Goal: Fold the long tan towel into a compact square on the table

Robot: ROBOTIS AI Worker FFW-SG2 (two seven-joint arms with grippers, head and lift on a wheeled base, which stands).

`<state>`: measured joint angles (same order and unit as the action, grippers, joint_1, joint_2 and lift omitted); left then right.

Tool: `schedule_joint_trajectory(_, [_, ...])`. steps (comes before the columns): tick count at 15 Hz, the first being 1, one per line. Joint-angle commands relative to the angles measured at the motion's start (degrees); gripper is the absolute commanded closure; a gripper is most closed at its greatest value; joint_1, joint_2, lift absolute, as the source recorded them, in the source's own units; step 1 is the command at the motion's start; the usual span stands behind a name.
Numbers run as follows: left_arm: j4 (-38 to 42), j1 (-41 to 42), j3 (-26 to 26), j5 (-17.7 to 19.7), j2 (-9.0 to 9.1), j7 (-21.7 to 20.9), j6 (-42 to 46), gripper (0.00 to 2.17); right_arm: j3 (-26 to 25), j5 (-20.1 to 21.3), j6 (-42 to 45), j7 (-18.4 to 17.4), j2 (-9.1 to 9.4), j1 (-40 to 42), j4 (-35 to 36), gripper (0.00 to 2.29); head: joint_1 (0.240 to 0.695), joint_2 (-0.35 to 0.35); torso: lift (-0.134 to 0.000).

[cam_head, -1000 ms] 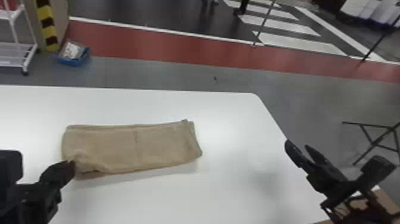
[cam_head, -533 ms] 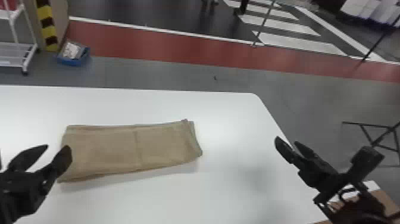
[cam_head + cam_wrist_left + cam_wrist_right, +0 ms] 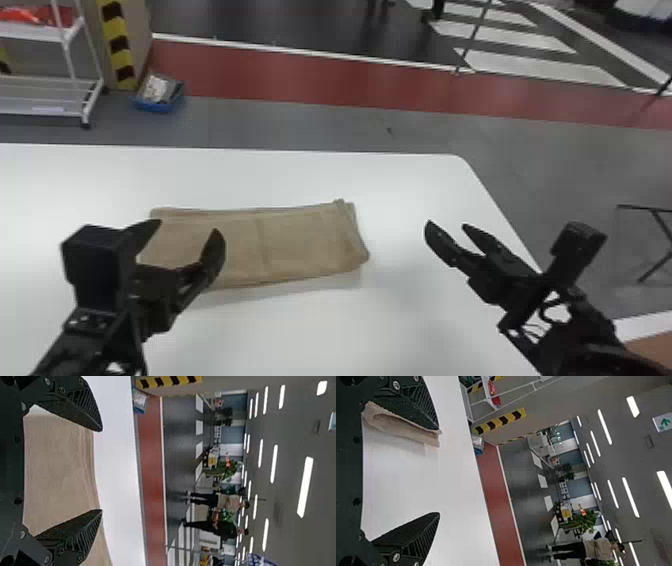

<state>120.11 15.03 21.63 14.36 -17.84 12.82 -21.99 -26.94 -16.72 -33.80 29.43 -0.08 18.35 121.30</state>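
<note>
Both pairs of jaws are spread wide and hold nothing: those of the left gripper (image 3: 186, 227) by the left end of the tan towel (image 3: 295, 242), those of the right gripper (image 3: 447, 225) off its right end. The towel lies flat on the bench (image 3: 400, 330) as a layered oblong. If the next pinch catches only the top layer, the lower ones could stay behind and skew the square; a low, sideways approach could rumple the uneven right end.
</note>
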Motion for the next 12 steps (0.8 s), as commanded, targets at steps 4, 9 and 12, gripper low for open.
schedule_joint_trajectory(4, [-10.9,-10.3,5.9,-1.6,5.62,-1.0,-9.1,1.88,3.4,3.0,1.1,-1.7,0.13,1.3,1.4,0.12,0.695,-0.310,-0.125])
schedule_joint_trajectory(9, [-15.3,-15.1,6.0,-2.0,4.92,-2.4,-10.8,1.89,6.7,6.7,-9.4,-1.2,0.13,-6.7,-1.3,0.12,0.695,-0.307,-0.125])
schedule_joint_trajectory(12, [-15.7,-15.2,4.3,-1.7,3.43,-2.5,-11.2,1.89,11.6,12.1,-14.3,-0.6,0.13,-12.4,-5.5,0.13,0.695,-0.257,-0.125])
